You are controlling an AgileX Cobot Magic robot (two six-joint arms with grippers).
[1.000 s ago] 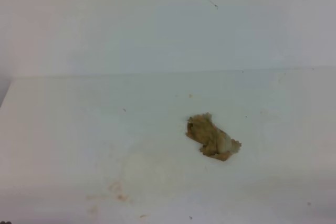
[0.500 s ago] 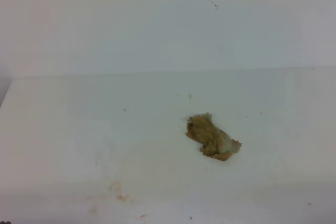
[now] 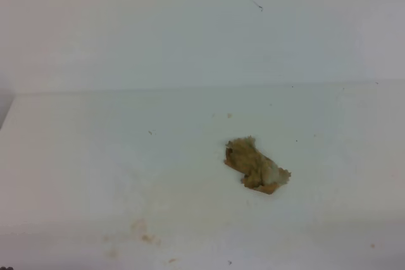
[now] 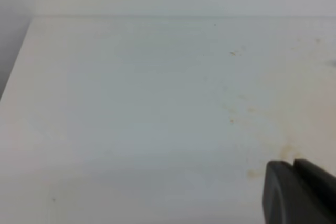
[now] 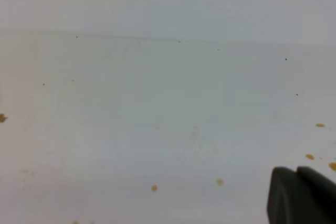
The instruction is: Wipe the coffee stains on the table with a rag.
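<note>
I see the rag (image 3: 255,165) lying crumpled on the white table (image 3: 76,156), right of centre, a lumpy beige-tan wad with darker brown patches (one pale fold shows near its right end). The coffee stains (image 3: 142,233) lie well apart from it, toward the near left: faint orange-brown smears and a few small specks.

Dark charcoal left gripper (image 4: 294,195) fingers, matte and rounded, fill one wrist view's lower right corner; the right gripper (image 5: 296,195) looks identical, smooth and unmarked.
</note>
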